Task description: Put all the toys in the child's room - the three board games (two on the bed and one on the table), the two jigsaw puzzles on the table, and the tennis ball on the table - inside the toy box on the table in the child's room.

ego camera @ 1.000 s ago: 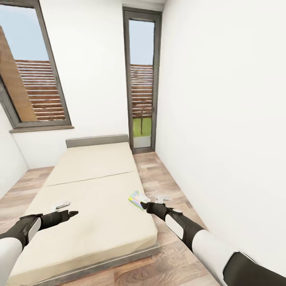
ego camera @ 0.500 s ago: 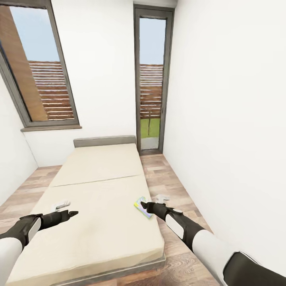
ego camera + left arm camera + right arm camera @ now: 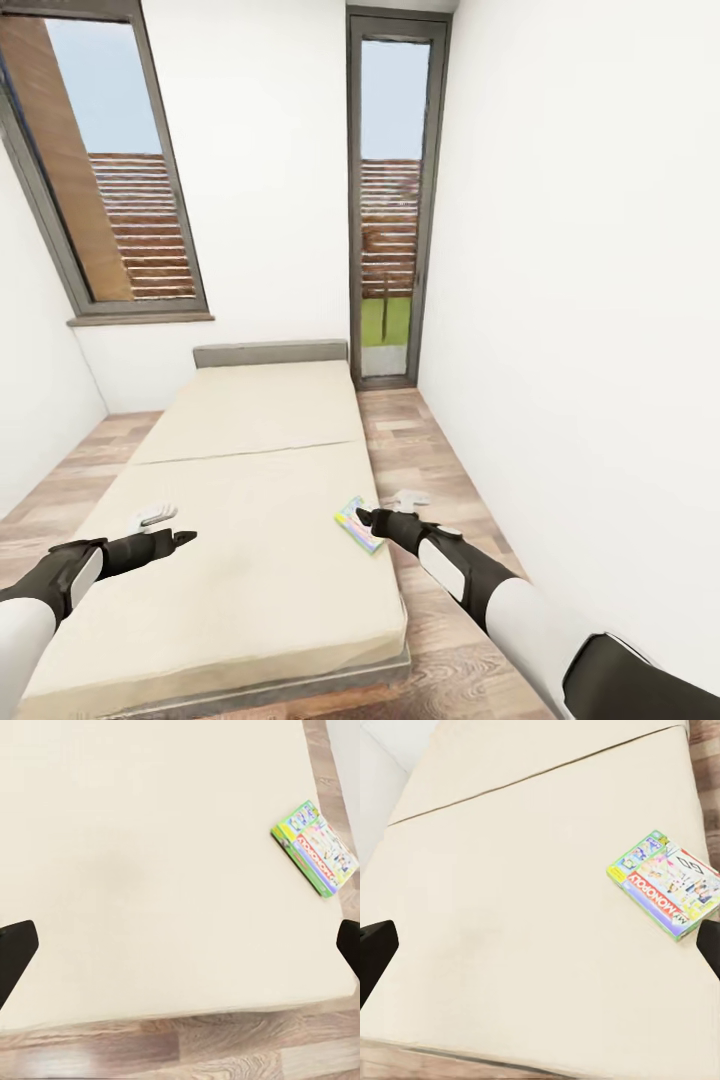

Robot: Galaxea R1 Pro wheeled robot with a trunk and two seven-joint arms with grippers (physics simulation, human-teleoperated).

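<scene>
Head view has swung slightly, the bed [image 3: 250, 500] sitting more central: the robot is lining up. The board game [image 3: 358, 522] lies at its edge; right gripper [image 3: 366, 517] and left gripper [image 3: 185, 538] are spread, empty.

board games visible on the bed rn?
1: a green-edged board game lying flat at the bed's right edge, just ahead of the right gripper. A second isn't discernible; could be stacked beneath.

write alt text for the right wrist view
A colourful green-edged board game lies flat near the edge of a plain beige bed, nothing touching it. Wood floor shows past the bed's edges.
</scene>
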